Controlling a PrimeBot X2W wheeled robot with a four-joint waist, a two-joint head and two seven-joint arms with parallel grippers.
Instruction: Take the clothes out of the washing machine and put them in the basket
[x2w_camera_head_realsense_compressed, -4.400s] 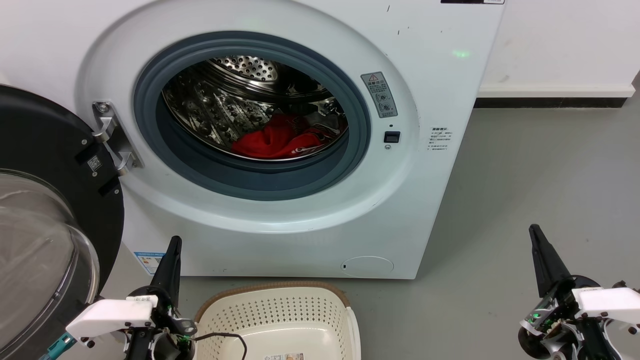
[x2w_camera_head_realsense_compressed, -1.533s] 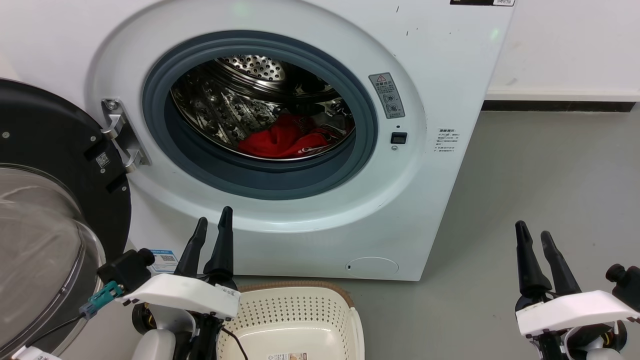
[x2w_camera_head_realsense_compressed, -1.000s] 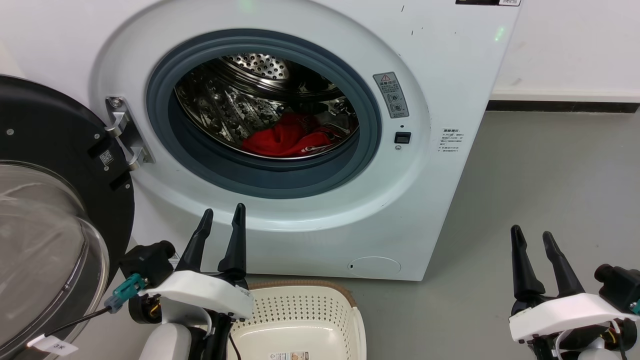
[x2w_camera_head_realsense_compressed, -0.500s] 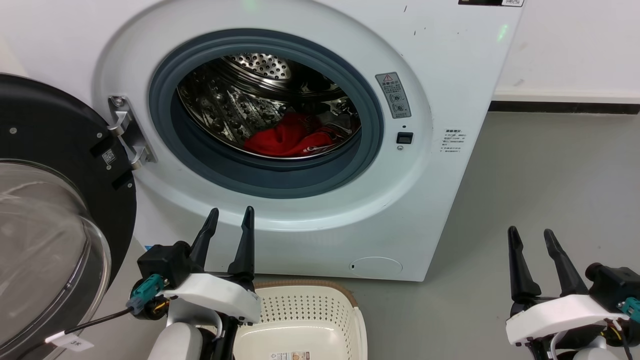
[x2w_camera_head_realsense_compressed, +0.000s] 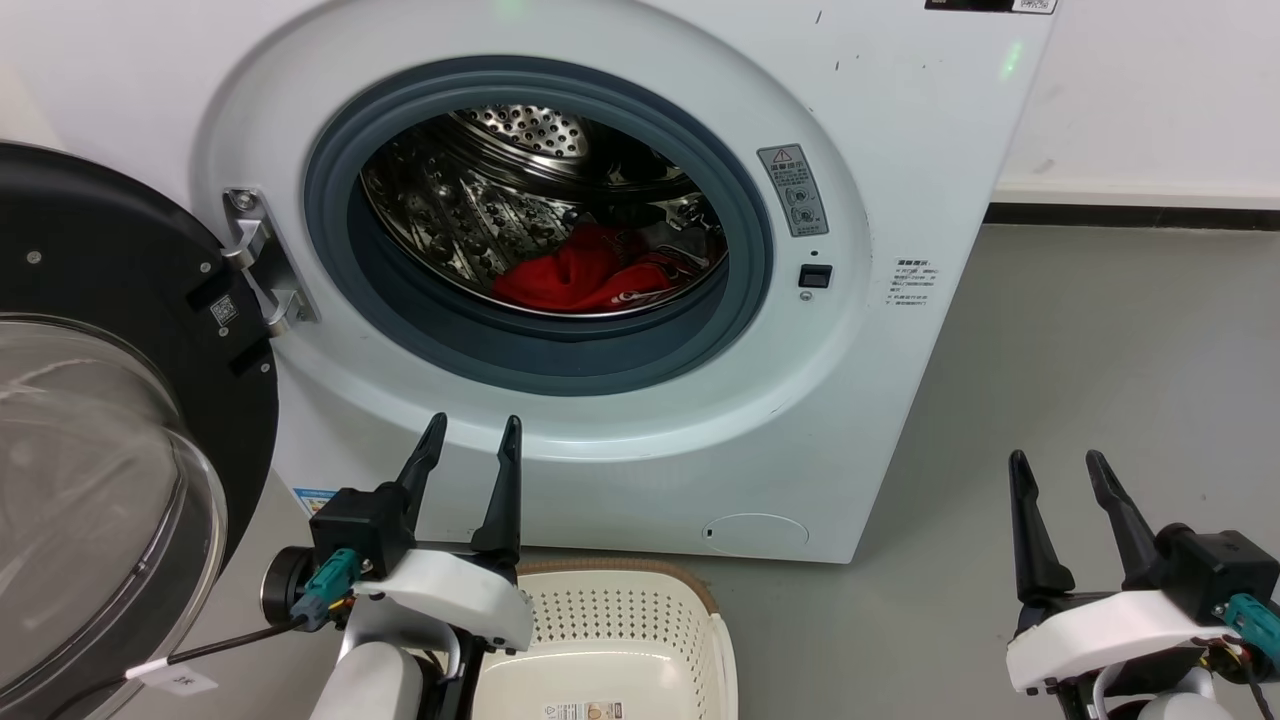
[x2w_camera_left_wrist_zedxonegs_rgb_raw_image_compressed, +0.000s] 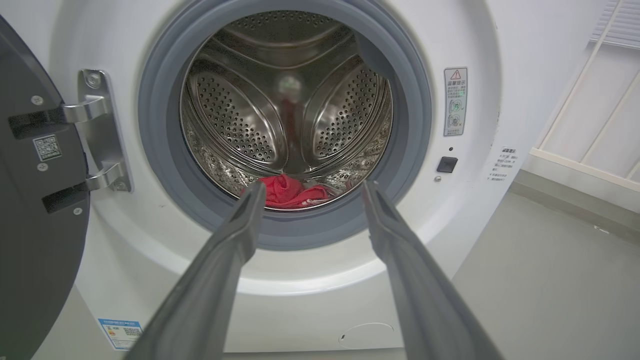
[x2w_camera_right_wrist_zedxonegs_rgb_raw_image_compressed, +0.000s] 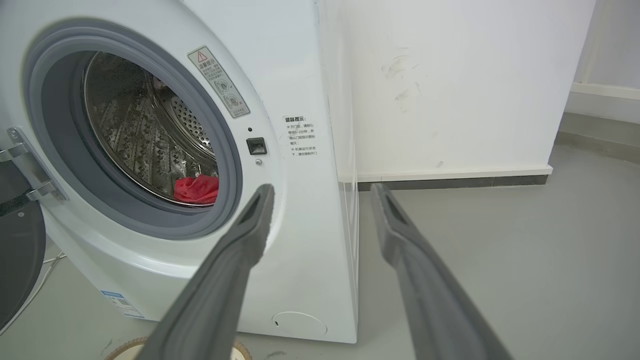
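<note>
clothes: red, in drum | washing machine: door open | basket: empty

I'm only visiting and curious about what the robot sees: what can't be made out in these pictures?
Clothes: in the head view the seal's lower lip hides the red heap's front, so the number of pieces cannot be told.
Basket: cut off by the head view's bottom edge, so its floor is mostly unseen.
Sticker beside the opening: print too small to read in the head view.
Door: cut off by the head view's left edge.
</note>
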